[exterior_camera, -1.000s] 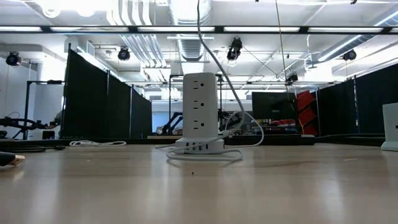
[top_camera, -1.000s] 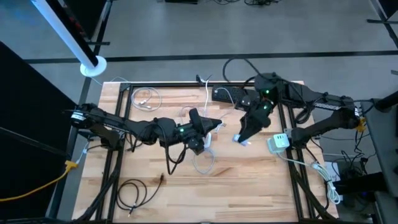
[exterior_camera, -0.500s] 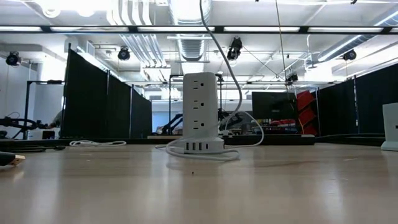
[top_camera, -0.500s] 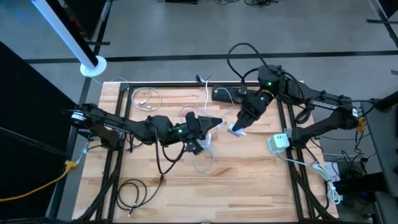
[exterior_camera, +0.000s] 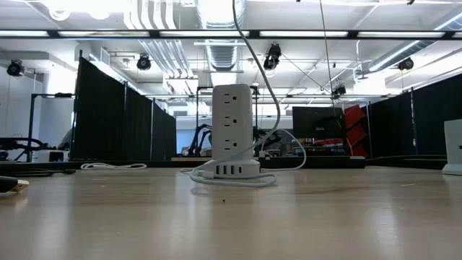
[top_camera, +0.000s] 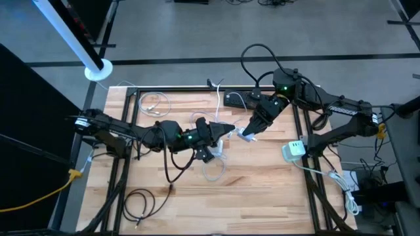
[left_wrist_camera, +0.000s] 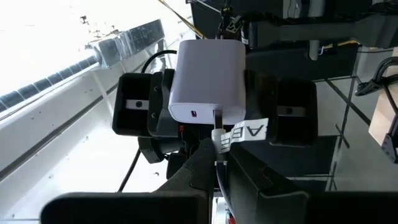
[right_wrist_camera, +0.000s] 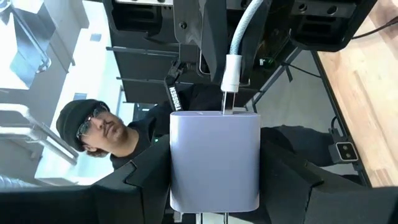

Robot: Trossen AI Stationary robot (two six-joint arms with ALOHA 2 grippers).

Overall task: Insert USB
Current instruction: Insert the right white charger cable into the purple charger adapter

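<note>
Two dark, multi-jointed arms. The left arm (top_camera: 125,134) and right arm (top_camera: 328,105) are matte black, each trailing looped black cables and carrying a small green indicator light near the wrist. The left tool (left_wrist_camera: 214,168) has two black wedge-shaped fingers; the right tool (right_wrist_camera: 214,168) has broad black fingers.

USB plug (right_wrist_camera: 229,99) tip inside charger (right_wrist_camera: 214,160)
</note>
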